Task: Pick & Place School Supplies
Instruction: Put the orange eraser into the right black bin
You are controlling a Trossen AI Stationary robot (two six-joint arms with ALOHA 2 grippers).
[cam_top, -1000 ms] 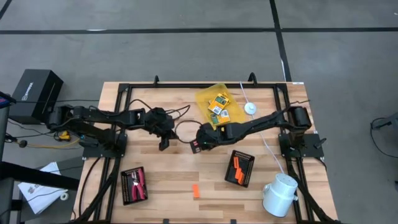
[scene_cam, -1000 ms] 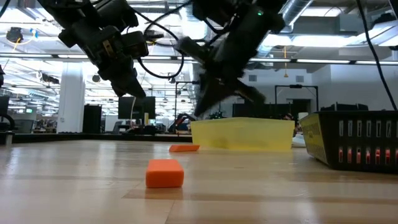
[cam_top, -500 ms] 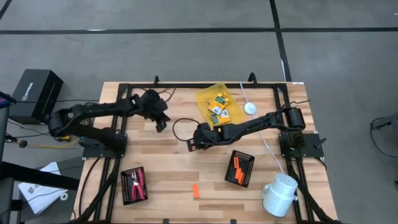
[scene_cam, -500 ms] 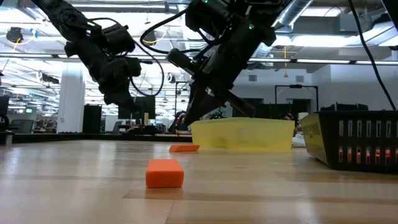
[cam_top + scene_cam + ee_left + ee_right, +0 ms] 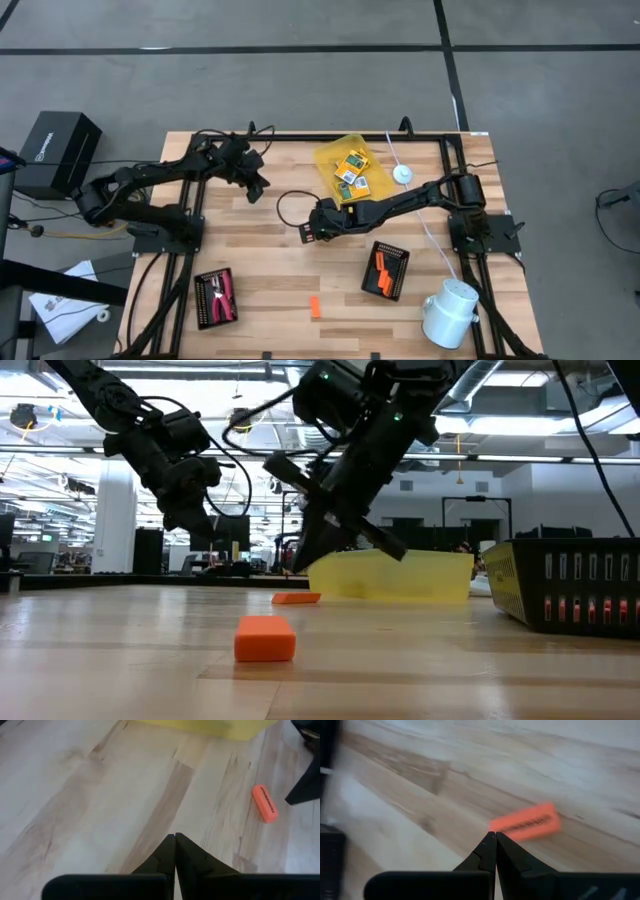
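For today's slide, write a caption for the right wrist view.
Right hand, fingers shut, above an orange stick lying on the wooden table.

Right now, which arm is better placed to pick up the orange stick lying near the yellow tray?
Right: its tool hangs shut just over the orange stick. The left tool is farther away.

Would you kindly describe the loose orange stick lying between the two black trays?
On the wooden table, look between the left black tray and the right black tray. The orange stick lies there alone on bare wood, unlike the sticks inside the right black tray.
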